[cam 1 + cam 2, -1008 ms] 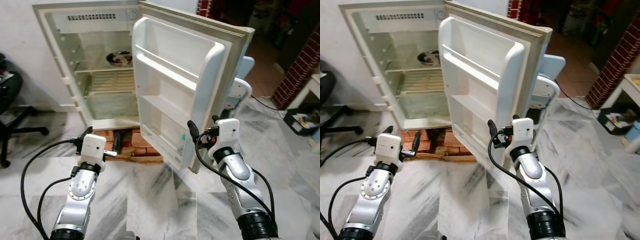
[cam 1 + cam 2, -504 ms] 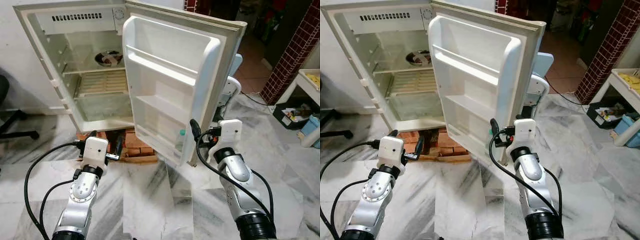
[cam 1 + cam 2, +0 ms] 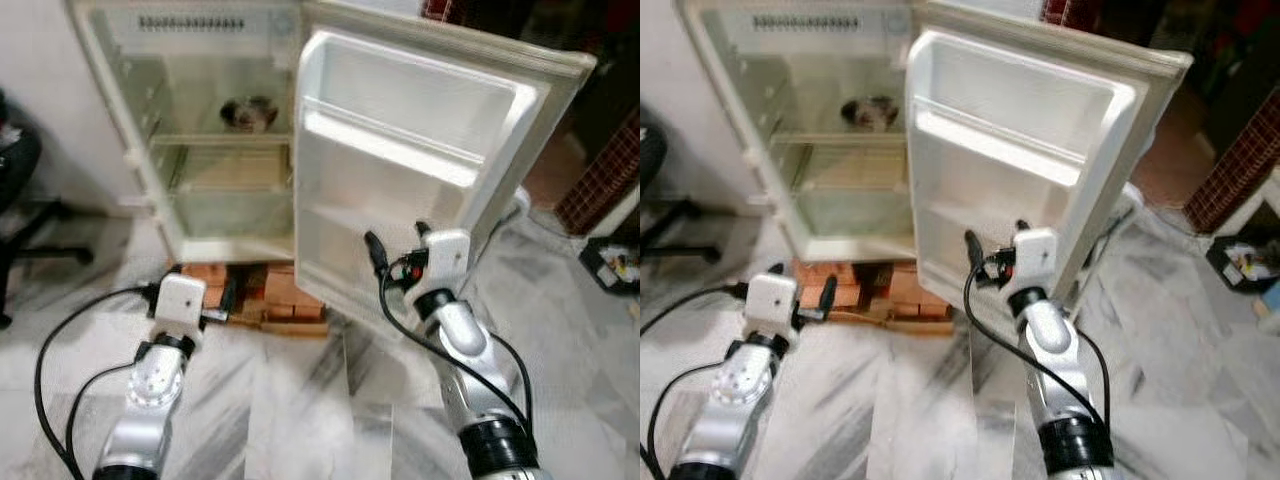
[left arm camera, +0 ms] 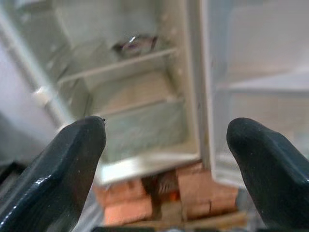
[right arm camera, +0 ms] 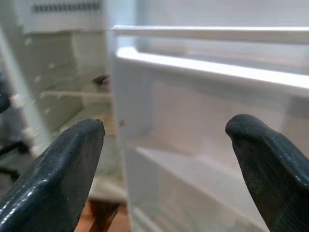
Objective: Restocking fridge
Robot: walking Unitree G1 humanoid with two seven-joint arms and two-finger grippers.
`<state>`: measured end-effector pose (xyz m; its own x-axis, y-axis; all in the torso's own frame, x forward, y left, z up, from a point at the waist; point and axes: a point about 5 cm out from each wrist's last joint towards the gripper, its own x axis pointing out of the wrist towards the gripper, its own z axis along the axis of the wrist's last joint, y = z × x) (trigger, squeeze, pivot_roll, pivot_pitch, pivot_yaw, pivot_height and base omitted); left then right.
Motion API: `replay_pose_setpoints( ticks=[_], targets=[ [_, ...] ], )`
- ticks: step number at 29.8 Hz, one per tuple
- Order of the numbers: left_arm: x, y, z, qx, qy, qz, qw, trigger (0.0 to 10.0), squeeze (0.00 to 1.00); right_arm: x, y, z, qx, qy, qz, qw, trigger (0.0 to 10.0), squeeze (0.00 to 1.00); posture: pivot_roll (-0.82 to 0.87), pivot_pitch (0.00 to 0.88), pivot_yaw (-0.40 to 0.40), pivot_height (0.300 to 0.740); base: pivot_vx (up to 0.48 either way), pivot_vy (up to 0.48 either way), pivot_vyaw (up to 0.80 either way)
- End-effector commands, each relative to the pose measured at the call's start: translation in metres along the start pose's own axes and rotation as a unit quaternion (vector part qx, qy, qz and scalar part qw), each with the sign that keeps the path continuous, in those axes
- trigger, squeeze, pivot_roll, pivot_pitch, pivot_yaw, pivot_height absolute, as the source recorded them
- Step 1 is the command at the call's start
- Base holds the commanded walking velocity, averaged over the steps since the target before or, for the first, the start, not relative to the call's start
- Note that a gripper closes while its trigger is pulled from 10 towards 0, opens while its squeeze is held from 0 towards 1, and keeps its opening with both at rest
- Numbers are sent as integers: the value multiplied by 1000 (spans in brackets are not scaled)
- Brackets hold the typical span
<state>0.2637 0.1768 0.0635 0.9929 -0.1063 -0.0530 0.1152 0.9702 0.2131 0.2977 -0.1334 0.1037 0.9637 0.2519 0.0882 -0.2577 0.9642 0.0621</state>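
While the fridge (image 3: 200, 140) stands open on a stack of bricks (image 3: 262, 296), the restocking is judged to be at its approach stage, since nothing is carried by either pincer. The left gripper (image 4: 166, 145) is held low with its fingers spread wide and empty; straight ahead of it the cabinet interior is seen, and above that line a metal bowl (image 3: 247, 113) is set on the upper shelf. The right gripper (image 5: 164, 145) is likewise spread wide and empty, and just beyond its fingertips the inner face of the door (image 3: 420, 170) is found, with a moulded rail shelf (image 3: 1000, 150) running across it.

The door liner is formed of smooth, glossy white plastic with rounded edges; the cabinet walls are made of the same pale plastic, and a translucent crisper cover is fitted low inside. The floor (image 3: 300, 400) is laid in grey-veined marble.

For the next move, an item to stock would have to be fetched, since none is seen within reach. The head views are softened by blur, so finer detail cannot be told.
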Motion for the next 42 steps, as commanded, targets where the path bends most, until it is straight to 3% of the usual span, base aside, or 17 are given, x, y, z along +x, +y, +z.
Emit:
replay_pose_setpoints(
  ticks=[1, 4, 6, 7, 8, 11, 15, 18, 20, 21, 22, 24, 30, 32, 35, 42],
  targets=[
    [2, -8, 4, -1, -7, -15, 1000, 10000, 0, -4, -8, 3, 3, -12, -9, 1000, 10000, 0, 39, 0, -13, 740, 251, -405, 0],
    [1, -10, 3, -3, -6, -19, 1000, 10000, 0, -10, -5, 4, 23, -20, 16, 999, 10000, 0, 42, 0, -14, 740, 0, -444, 0],
    [-1, -12, 2, 0, -4, -24, 1000, 10000, 0, -22, 8, -7, 93, 23, 112, 989, 10000, 0, 41, 0, -14, 740, 0, -472, 0],
    [-1, -12, 2, 0, -4, -24, 1000, 10000, 0, -22, 8, -7, 93, 23, 112, 989, 10000, 0, 41, 0, -14, 740, 0, -472, 0],
    [-2, -13, 2, 1, -4, -27, 1000, 10000, 0, -32, 16, -12, 108, 53, 180, 976, 10000, 0, 40, 0, -14, 740, 0, -480, 0],
    [-3, -16, 1, 4, -4, -33, 999, 10000, 0, -45, 22, -19, 104, 97, 261, 955, 10000, 0, 40, 0, -13, 740, 0, -480, 0],
    [-2, -17, 2, 4, -5, -37, 999, 10000, 0, -53, 24, -25, 89, 128, 318, 935, 10000, 0, 47, 0, -16, 740, 0, -480, 0],
    [-2, -18, 2, 4, -6, -38, 999, 10000, 0, -54, 23, -26, 77, 138, 334, 929, 10000, 0, 49, 0, -17, 740, 0, -480, 0],
    [-4, -17, 2, 5, -4, -37, 999, 10000, 0, -48, 15, -27, 51, 145, 315, 937, 10000, 0, 56, 0, -19, 740, 0, -480, 0],
    [-5, -16, 1, 6, -2, -34, 999, 10000, 0, -42, 10, -26, 38, 137, 289, 947, 10000, 0, 58, 0, -21, 740, 0, -480, 0],
    [-5, -16, 1, 6, -2, -34, 999, 10000, 0, -42, 10, -26, 38, 137, 289, 947, 10000, 0, 58, 0, -21, 740, 0, -480, 0],
    [-6, -13, -2, 5, 5, -19, 1000, 10000, 0, -29, -2, -23, 16, 116, 219, 969, 10000, 0, 60, 0, -23, 740, 0, -412, 0],
    [-11, 1, -4, -22, 4, 46, 999, 10000, 0, -18, -13, -16, -2, 74, 114, 991, 10000, 0, 57, 0, -22, 740, 0, 0, 95],
    [-12, 2, -4, -25, 5, 53, 998, 10000, 0, -17, -14, -15, -5, 67, 101, 993, 10000, 0, 56, 0, -22, 740, 0, 0, 569],
    [-13, 4, -5, -20, 8, 57, 998, 10000, 0, -15, -17, -17, -8, 57, 34, 998, 10000, 0, 58, 0, -26, 740, 0, 0, 656],
    [-14, -3, -2, -50, -7, 21, 999, 10000, 0, -17, -23, -16, -24, 41, -32, 998, 10000, 0, 54, 0, -31, 740, 130, 0, 202]
  ],
)
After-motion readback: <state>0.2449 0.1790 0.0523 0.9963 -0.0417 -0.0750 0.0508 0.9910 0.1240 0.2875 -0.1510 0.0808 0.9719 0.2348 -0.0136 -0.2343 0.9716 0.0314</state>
